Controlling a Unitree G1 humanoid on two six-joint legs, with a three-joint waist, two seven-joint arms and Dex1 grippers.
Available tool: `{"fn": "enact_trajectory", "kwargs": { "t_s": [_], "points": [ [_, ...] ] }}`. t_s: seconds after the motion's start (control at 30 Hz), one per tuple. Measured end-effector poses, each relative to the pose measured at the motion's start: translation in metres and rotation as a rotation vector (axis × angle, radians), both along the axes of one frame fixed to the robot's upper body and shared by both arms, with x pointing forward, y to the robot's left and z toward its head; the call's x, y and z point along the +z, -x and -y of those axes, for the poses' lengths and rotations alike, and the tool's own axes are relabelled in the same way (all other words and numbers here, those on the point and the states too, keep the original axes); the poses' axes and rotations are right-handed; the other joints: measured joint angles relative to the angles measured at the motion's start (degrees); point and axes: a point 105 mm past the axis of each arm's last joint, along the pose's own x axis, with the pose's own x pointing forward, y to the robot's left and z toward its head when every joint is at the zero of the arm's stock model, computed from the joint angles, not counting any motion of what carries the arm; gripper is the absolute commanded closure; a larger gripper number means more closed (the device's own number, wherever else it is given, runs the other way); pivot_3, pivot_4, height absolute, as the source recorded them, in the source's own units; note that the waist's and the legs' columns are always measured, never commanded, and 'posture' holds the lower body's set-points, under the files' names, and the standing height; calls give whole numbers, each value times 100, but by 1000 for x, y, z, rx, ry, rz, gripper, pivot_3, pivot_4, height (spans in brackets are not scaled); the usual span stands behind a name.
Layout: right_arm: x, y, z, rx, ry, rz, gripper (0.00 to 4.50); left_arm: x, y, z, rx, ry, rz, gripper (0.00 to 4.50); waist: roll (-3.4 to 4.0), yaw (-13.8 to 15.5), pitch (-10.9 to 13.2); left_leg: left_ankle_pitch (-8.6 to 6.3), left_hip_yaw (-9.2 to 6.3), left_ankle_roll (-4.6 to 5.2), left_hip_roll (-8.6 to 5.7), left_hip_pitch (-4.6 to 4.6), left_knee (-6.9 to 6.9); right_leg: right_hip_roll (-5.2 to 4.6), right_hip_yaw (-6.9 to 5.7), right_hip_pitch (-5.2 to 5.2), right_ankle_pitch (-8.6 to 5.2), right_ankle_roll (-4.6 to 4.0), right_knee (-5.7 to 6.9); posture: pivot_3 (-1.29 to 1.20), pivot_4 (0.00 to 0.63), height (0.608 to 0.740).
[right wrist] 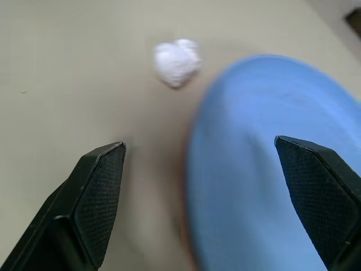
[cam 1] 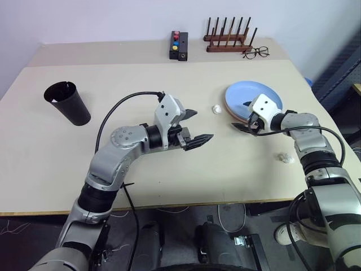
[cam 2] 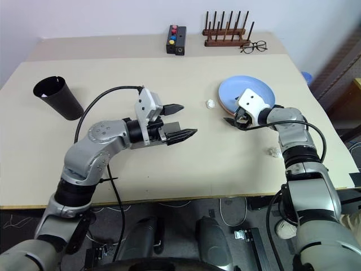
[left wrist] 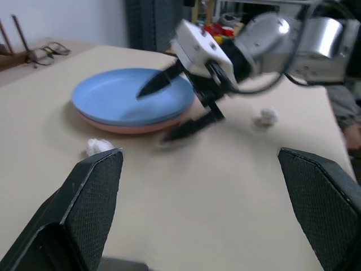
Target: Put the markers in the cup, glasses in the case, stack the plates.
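The light blue plate (cam 1: 246, 95) lies on the salmon pink plate (left wrist: 131, 125) at the right of the table. My right gripper (cam 1: 241, 116) stands open at their near-left rim, one finger over the blue plate and the other over the table beside the rim, holding nothing. Toward the middle of the table, my left gripper (cam 1: 203, 125) is open and empty, pointing right toward the plates. The black cup (cam 1: 67, 101) stands far left. The markers and case are out of view.
A white crumpled wad (cam 1: 216, 108) lies just left of the plates, another (cam 1: 287, 158) near my right forearm. At the back stand a wooden peg rack (cam 1: 228, 39), wire-framed spectacles (cam 1: 256, 52) and a black box with coloured buttons (cam 1: 179, 45).
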Motion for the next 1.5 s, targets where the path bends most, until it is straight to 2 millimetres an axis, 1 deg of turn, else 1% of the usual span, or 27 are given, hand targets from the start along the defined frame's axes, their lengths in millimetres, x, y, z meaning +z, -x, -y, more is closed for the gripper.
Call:
{"fn": "enact_trajectory", "kwargs": {
  "t_s": [0.17,0.23,0.3,0.33,0.4,0.43,0.5,0.57,0.67,0.73,1.0,1.23,1.27,1.3,1.4,1.43,1.5],
  "points": [
    [21,1,12,-38,-21,48,206,-2,9,1,-81,-21,-15,0,1,4,0,0,0,0,-1,0,-1,0,0,0,0,0,0,0,150,740],
    [31,7,22,-61,-36,55,206,-5,15,4,-138,-34,-27,0,1,19,1,0,0,1,-1,-1,-1,0,0,0,0,0,-1,0,150,740],
    [35,20,34,-72,-44,35,206,-7,21,5,-200,-58,-38,0,1,39,1,-1,-1,1,-1,-3,-1,-1,0,2,0,0,-4,0,150,740],
    [33,30,41,-76,-42,2,206,-8,24,5,-231,-74,-41,0,1,55,1,-1,-1,2,-1,-3,-2,0,-1,3,0,0,-5,0,150,740],
    [19,51,56,-92,-42,-93,206,-11,27,3,-272,-104,-48,0,2,62,0,-2,0,4,-2,1,-2,1,-3,6,0,0,-7,0,150,740],
    [11,63,63,-104,-52,-144,206,-13,28,4,-299,-113,-47,0,3,68,0,-3,1,5,-3,0,-1,0,-2,7,0,0,-7,0,150,740],
    [0,79,68,-109,-65,-221,206,-14,28,6,-327,-119,-48,0,4,42,0,-3,2,6,-3,3,1,1,0,7,0,0,-7,0,150,740],
    [-3,94,73,-111,-59,-272,206,-15,29,10,-357,-126,-42,0,12,12,-1,-4,4,7,-3,4,1,4,6,7,0,0,-7,0,150,740],
    [-6,109,83,-126,-61,-324,206,-17,26,13,-371,-126,-37,0,13,-4,-2,-5,5,10,-3,6,0,11,8,6,0,1,-7,0,150,740],
    [-10,114,87,-143,-67,-350,206,-16,24,14,-375,-125,-33,0,12,-6,-2,-5,6,10,-3,6,1,12,11,5,0,1,-7,0,150,740],
    [-28,127,90,-162,-101,-443,206,-13,22,18,-378,-126,-14,0,12,12,-2,-6,7,11,-5,5,1,10,18,4,-1,3,-7,0,150,740],
    [-31,128,91,-172,-109,-460,206,-14,22,17,-372,-128,-13,0,12,10,-2,-6,7,11,-5,5,2,11,20,4,0,6,-7,0,150,740],
    [-31,128,91,-172,-109,-462,712,-14,22,17,-371,-129,-13,0,12,10,-2,-6,7,11,-5,5,2,10,20,4,-1,6,-7,0,150,740],
    [-32,128,90,-173,-110,-465,957,-14,22,17,-370,-129,-13,0,12,10,-2,-6,7,11,-5,5,2,11,20,4,-1,6,-7,0,150,740],
    [-34,128,89,-173,-109,-476,2408,-14,21,17,-367,-130,-12,0,12,11,-2,-6,7,11,-5,5,2,11,21,4,-1,6,-7,0,150,740],
    [-36,129,89,-172,-108,-483,3005,-14,21,17,-365,-130,-12,0,12,10,-2,-6,7,11,-5,5,2,11,21,4,-1,6,-7,0,150,740],
    [-37,129,88,-171,-110,-492,4028,-13,21,17,-360,-131,-11,0,12,10,-2,-6,7,11,-5,5,2,11,21,4,-1,6,-7,0,150,740]
  ]
}}
